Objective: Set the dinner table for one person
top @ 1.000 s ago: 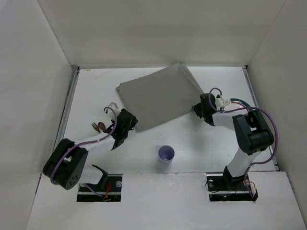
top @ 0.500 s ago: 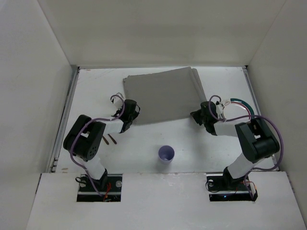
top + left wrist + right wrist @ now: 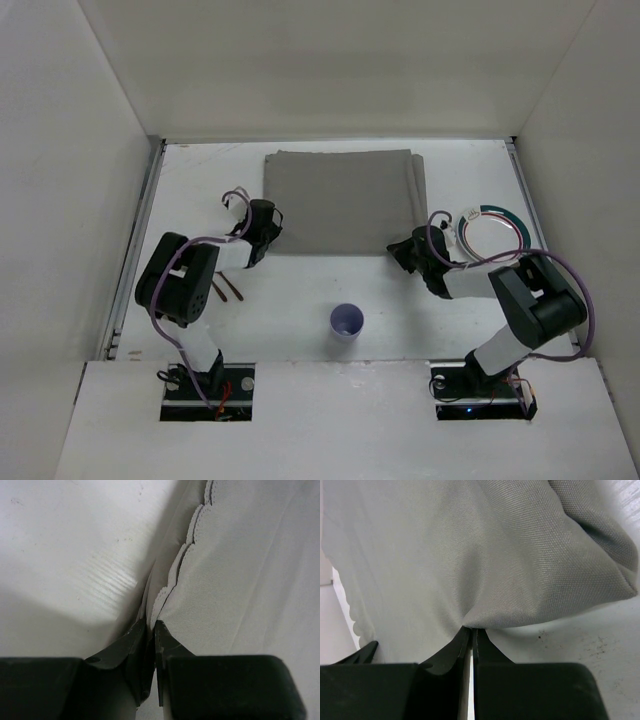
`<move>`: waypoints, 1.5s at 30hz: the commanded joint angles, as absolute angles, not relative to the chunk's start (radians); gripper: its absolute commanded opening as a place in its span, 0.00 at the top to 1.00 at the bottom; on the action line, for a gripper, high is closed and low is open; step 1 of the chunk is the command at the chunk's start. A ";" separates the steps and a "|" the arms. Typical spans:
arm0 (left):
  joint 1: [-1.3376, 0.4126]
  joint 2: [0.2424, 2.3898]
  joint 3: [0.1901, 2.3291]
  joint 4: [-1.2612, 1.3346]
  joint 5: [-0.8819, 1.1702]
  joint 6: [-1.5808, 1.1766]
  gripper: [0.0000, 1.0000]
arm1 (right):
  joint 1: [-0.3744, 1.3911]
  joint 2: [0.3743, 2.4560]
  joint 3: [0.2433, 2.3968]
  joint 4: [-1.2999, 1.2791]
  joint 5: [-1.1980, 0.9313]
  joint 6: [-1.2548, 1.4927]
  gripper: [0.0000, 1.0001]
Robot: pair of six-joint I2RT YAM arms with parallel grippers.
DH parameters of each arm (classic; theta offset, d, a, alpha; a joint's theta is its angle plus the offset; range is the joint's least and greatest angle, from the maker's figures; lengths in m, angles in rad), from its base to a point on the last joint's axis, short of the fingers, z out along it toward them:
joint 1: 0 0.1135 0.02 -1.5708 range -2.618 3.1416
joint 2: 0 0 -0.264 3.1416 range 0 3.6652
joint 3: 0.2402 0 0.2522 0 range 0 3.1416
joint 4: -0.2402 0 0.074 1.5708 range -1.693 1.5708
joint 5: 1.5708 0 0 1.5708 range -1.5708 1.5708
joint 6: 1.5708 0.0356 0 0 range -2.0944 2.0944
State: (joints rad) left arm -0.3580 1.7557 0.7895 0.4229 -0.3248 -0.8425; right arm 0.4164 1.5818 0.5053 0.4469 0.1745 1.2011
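Observation:
A grey cloth placemat (image 3: 340, 200) lies flat at the back middle of the white dinner table (image 3: 300, 300), its edges square to the table. My left gripper (image 3: 268, 236) is shut on the placemat's near left corner; the left wrist view shows the scalloped cloth edge (image 3: 185, 555) pinched between the jaws (image 3: 151, 625). My right gripper (image 3: 402, 250) is shut on the near right corner, where the cloth (image 3: 480, 555) bunches into the jaws (image 3: 471, 630). A folded strip runs along the placemat's right side.
A purple cup (image 3: 347, 321) stands near the front middle. A white plate with a green rim (image 3: 492, 230) lies at the right, partly behind my right arm. Brown cutlery (image 3: 228, 290) lies at the left beside the left arm. Metal rails (image 3: 135, 250) edge the table.
Both grippers have swung the placemat from tilted to square with the table. The left gripper moved toward the back, the right gripper toward the near left. More of the plate has come into view.

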 commanded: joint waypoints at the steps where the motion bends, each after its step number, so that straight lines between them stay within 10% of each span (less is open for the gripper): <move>1: -0.346 1.687 0.736 0.413 -0.359 -0.842 0.91 | 0.427 1.562 0.468 0.411 0.147 1.173 0.97; 16: -0.346 1.577 0.641 0.400 -0.397 -0.839 0.80 | 0.450 1.482 0.430 0.397 0.147 1.167 0.91; 34: -0.433 1.200 0.529 0.432 -0.436 -0.759 0.59 | 0.527 1.091 0.486 0.098 0.300 1.002 0.30; 36: -0.485 1.192 0.509 0.468 -0.423 -0.738 0.58 | 0.527 1.046 0.508 0.068 0.362 0.967 0.35; 41: -0.593 1.221 0.486 0.590 -0.377 -0.655 0.54 | 0.426 0.976 0.552 0.029 0.376 0.942 0.85; 45: -0.625 1.190 0.422 0.687 -0.393 -0.624 0.55 | 0.276 0.888 0.577 -0.075 0.420 0.910 0.87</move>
